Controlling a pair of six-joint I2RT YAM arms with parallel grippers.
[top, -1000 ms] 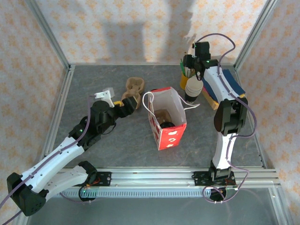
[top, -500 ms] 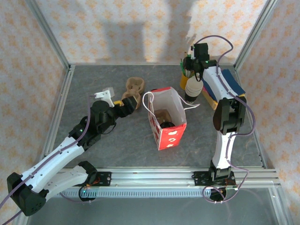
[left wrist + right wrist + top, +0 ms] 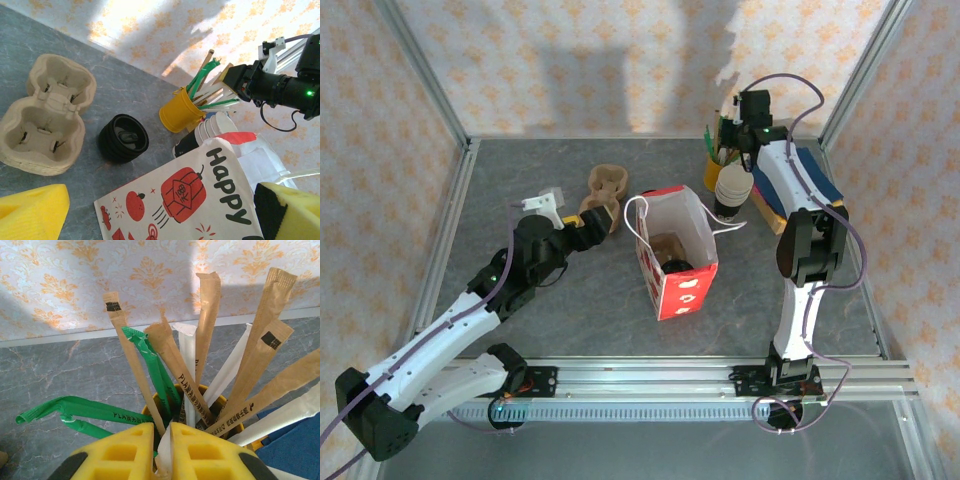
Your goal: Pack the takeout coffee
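One takeout coffee (image 3: 677, 266) was seen inside the red paper bag (image 3: 682, 285) at the centre of the grey table (image 3: 600, 310), only its black lid showing, at the bag's 6 o'clock end. The right gripper (image 3: 161, 431), at 1 o'clock from the bag, was pictured with its yellow pads pressed nearly together, a white wrapped straw (image 3: 163, 447) pinched between them above the yellow straw pot (image 3: 179, 112). The left gripper (image 3: 160, 215) was held spread wide at 10 o'clock from the bag, near a cardboard cup carrier (image 3: 45, 125). A stack of black lids (image 3: 122, 145) was seen between carrier and pot, and a stack of lidless cups (image 3: 212, 131) beside the pot
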